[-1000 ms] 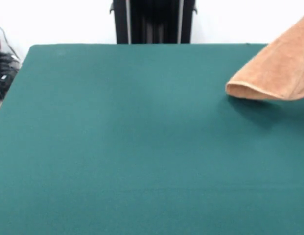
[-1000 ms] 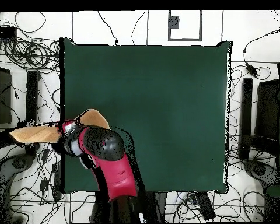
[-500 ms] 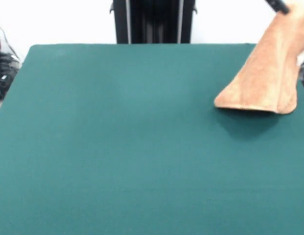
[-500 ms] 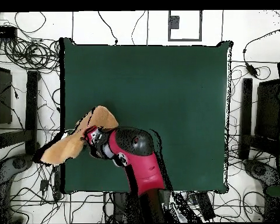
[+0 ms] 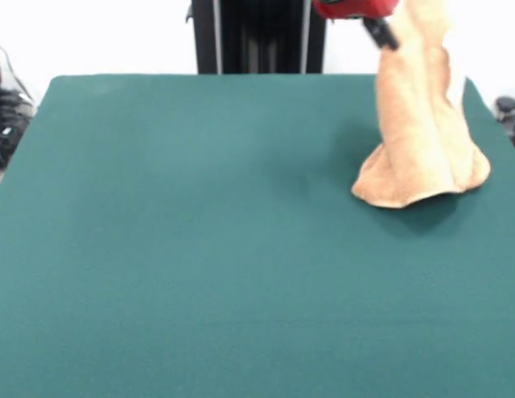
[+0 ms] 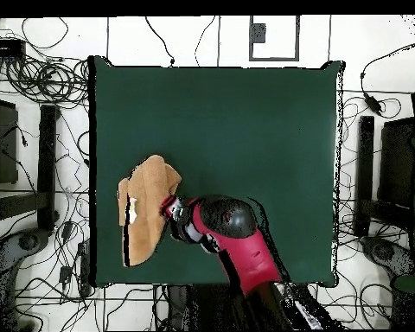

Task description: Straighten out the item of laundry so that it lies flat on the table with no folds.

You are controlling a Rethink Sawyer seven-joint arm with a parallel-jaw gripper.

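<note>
The orange-tan towel (image 5: 419, 133) hangs bunched from the top of the front view at the far right. Its lower end rests in folds on the dark green table (image 5: 199, 249). My gripper (image 5: 380, 31) shows as a black finger under the red arm and is shut on the towel's upper part. In the overhead view the towel (image 6: 143, 212) sits crumpled near the table's (image 6: 245, 121) left edge. The gripper (image 6: 170, 207) is at the towel's right side, with the red arm behind it.
The robot's black pedestal (image 5: 259, 37) stands at the table's far side. Cables (image 6: 38, 82) and dark boxes (image 6: 367, 173) lie on the floor around the table. Dark gear (image 5: 4, 116) sits off the table's left edge in the front view.
The arm has swung the towel from beyond the table's edge inward over the table. The towel now hangs more upright, with its lower end on the felt.
</note>
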